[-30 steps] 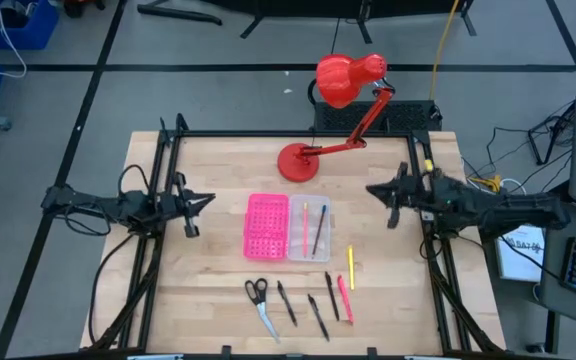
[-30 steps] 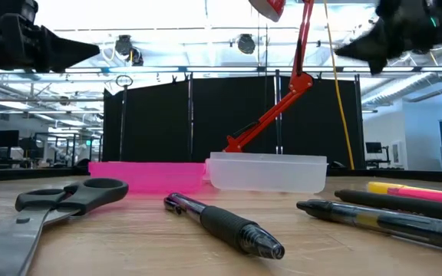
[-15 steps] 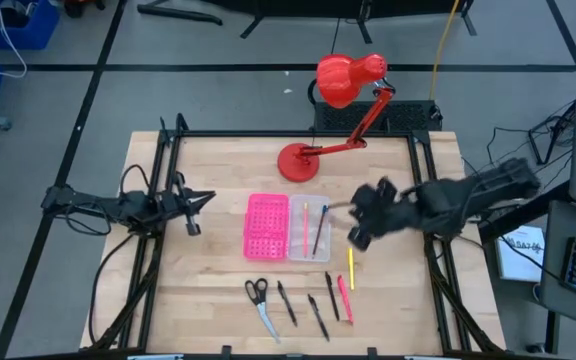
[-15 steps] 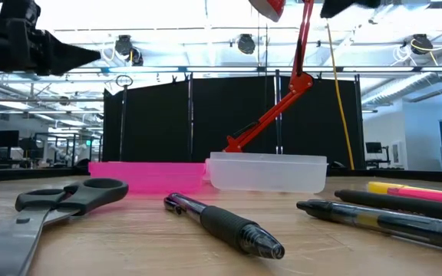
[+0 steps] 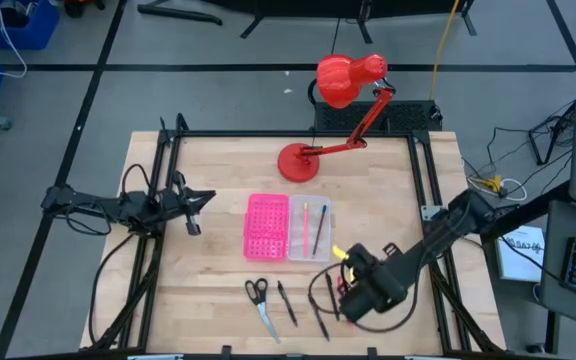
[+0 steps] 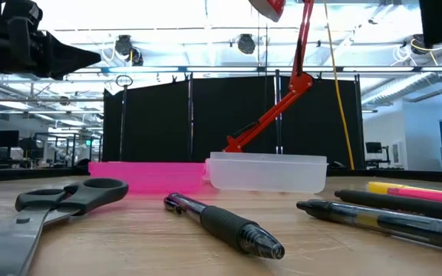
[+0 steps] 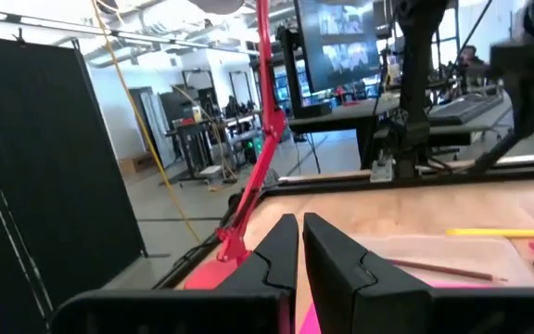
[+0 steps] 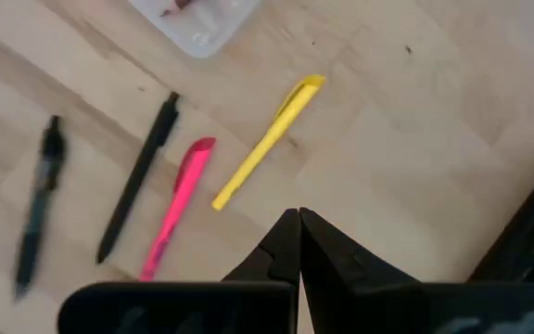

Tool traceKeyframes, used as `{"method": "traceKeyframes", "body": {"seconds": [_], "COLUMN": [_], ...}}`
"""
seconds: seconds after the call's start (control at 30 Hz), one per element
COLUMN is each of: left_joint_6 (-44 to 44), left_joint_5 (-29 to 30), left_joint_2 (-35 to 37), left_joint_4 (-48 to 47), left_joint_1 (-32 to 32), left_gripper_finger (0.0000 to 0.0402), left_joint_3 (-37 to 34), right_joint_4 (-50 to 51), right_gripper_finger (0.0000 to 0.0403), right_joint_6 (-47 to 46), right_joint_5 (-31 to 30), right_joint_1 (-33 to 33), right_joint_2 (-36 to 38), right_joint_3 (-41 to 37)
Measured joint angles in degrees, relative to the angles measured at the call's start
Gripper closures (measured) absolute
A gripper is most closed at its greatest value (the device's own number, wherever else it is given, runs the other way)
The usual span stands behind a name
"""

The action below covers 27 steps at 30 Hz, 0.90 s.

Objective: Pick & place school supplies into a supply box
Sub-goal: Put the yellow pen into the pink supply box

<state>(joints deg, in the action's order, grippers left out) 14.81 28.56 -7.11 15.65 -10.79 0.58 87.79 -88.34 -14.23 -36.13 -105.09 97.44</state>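
Note:
The supply box lies open mid-table: pink dotted lid (image 5: 266, 227) beside a clear tray (image 5: 310, 230) with a few pens inside. Near the front edge lie black-handled scissors (image 5: 258, 300) and black pens (image 5: 286, 302). In the right wrist view a yellow pen (image 8: 269, 139), a pink pen (image 8: 176, 209) and two black pens (image 8: 137, 190) lie flat on the wood. My right gripper (image 8: 298, 227) hangs shut above them, pointing down, clear of the yellow pen. My left gripper (image 5: 193, 205) waits shut at the table's left side.
A red desk lamp (image 5: 343, 85) stands with its base (image 5: 298, 162) at the far middle of the table. Black frame rails (image 5: 163, 180) run along both sides. Bare wood lies left of the pink lid and between the box and the pens.
My right arm has swung from the table's far right toward the near edge and the middle. Its gripper has tipped from level to pointing down and now hangs over the yellow and pink pens, still shut.

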Motion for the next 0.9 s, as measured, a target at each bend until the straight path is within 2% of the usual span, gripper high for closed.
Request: {"method": "traceKeyframes", "body": {"seconds": [0.17,0.33,0.47,0.6,0.73,0.9], "left_joint_6": [0.11,0.07,-0.57,0.28,0.55,1.96], "left_joint_5": [0.00,-0.01,-0.02,-0.02,-0.02,-0.02], "left_joint_2": [0.00,0.00,0.00,0.00,0.00,0.00], "left_joint_4": [0.01,0.31,0.32,0.05,0.17,0.79], "left_joint_1": [0.00,0.00,0.00,0.00,-0.02,0.00], "left_gripper_finger": [0.0371,0.0371,0.0371,0.0371,0.0371,0.0371], "left_joint_3": [0.00,0.00,0.00,0.00,0.00,0.02], "right_joint_4": [-1.14,-4.49,-12.62,-21.23,-23.19,-24.57], "right_gripper_finger": [0.0382,0.0322,0.0266,0.0227,0.0210,0.0214], "right_joint_6": [-3.89,-9.12,-9.64,-8.58,-9.30,-10.54], "right_joint_5": [-2.67,-5.96,-3.08,-0.76,-0.66,1.98], "right_joint_1": [-1.46,-0.36,1.46,3.26,4.57,5.59], "right_joint_2": [-2.77,-2.47,-2.11,-2.17,-2.20,-2.20], "right_joint_3": [-3.63,-9.39,-14.96,-20.43,-23.11,-23.99]}}
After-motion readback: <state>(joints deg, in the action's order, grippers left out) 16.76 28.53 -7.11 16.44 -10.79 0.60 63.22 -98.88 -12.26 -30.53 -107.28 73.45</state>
